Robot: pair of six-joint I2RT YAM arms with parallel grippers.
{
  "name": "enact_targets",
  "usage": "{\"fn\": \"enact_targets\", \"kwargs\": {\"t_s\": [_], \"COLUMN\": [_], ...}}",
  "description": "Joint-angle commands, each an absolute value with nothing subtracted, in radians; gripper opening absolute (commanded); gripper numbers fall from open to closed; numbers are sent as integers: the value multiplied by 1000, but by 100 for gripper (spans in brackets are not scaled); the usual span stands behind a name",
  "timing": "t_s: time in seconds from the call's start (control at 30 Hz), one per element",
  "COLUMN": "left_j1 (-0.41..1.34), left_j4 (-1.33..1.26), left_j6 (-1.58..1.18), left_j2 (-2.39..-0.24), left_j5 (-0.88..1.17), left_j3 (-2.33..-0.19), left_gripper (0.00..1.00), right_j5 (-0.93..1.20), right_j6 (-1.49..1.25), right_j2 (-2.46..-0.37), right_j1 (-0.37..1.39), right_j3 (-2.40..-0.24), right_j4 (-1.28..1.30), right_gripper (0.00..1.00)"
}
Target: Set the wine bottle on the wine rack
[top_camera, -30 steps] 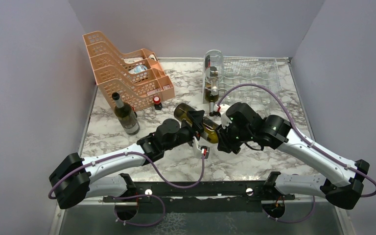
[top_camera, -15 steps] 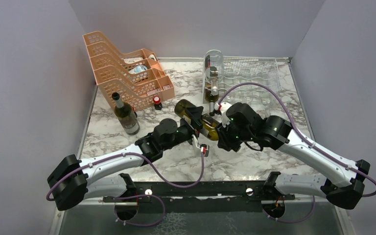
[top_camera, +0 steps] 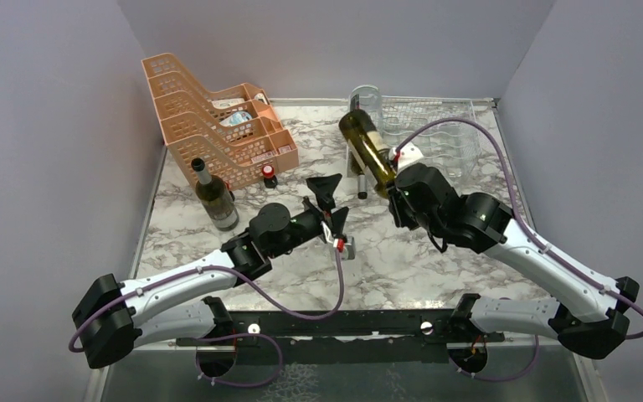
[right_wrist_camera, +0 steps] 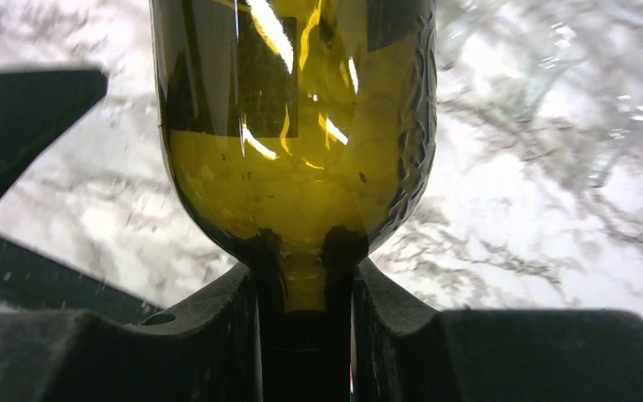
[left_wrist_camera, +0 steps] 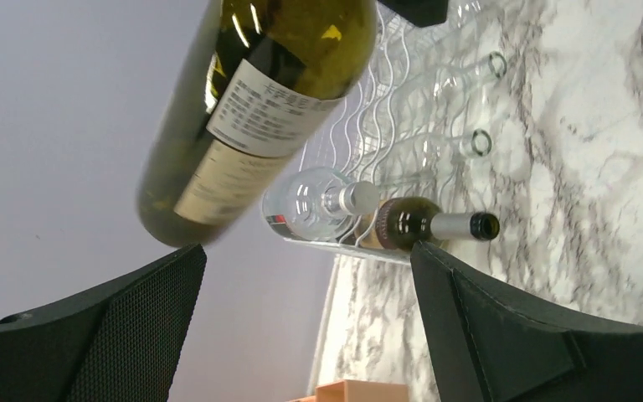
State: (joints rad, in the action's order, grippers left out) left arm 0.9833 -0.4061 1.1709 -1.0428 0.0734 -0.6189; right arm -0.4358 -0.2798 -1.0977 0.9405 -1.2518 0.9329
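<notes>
Released since the earlier frame: the left fingers [top_camera: 329,199] have let go of the olive-green glass wine bottle [top_camera: 364,142] and now stand spread wide and empty above the marbled bench [top_camera: 402,260]. The right fingers [top_camera: 396,177] are clamped on the bottle's neck and have carried it up and away from the left fingers. The bottle is airborne and tilted, its base pointing away from the right fingers.

Just beyond its base lies the silver-white thin-wire wine rack [top_camera: 435,126]; whether glass touches wire cannot be told. Two bottles lie at the rack's left end, one clear [left_wrist_camera: 318,205] and one dark with a silver capsule [left_wrist_camera: 427,226]. Left of the open fingers stand an upright dark bottle [top_camera: 215,197] and the orange perforated trays [top_camera: 218,117].
</notes>
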Motion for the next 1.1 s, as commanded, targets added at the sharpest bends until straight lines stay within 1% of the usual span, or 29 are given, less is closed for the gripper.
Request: {"fn": "enact_targets", "kwargs": {"t_s": [0.0,0.07,0.2,0.27,0.33,0.4,0.47,0.53,0.6,0.7,0.93,1.07], "left_j1": [985,986,985,985,985,986,983,978,974,974,973,971], "left_j4": [-441,-441,-447,-436,-396,-263,-42,132,271,365,383,382], "left_j6": [823,667,355,224,84,-62,-242,-352,-354,-298,-268,-243], "left_j2": [-1011,-1007,-1013,-1010,-997,-985,-994,-1017,-1047,-1076,-1095,-1109], "left_j5": [-4,-61,-321,-382,-401,-405,-448,-466,-431,-407,-419,-434], "left_j3": [-704,-726,-759,-760,-759,-802,-877,-934,-982,-1023,-1022,-1035], "left_gripper": [99,99,99,99,99,99,99,99,99,99,99,99], "right_j5": [-700,-715,-636,-592,-530,-440,-326,-240,-186,-94,22,33], "right_j6": [-247,-224,-215,-221,-236,-255,-268,-274,-277,-283,-304,-316], "right_j2": [-1103,-1129,-1191,-1207,-1223,-1237,-1245,-1256,-1275,-1314,-1397,-1455], "right_j1": [930,904,792,737,652,562,475,407,359,297,254,246], "right_j3": [-1372,-1403,-1449,-1450,-1449,-1445,-1433,-1416,-1403,-1385,-1310,-1300], "right_j4": [696,666,637,618,607,598,578,551,533,506,412,392], "right_gripper": [1,1,1,1,1,1,1,1,1,1,1,1]}}
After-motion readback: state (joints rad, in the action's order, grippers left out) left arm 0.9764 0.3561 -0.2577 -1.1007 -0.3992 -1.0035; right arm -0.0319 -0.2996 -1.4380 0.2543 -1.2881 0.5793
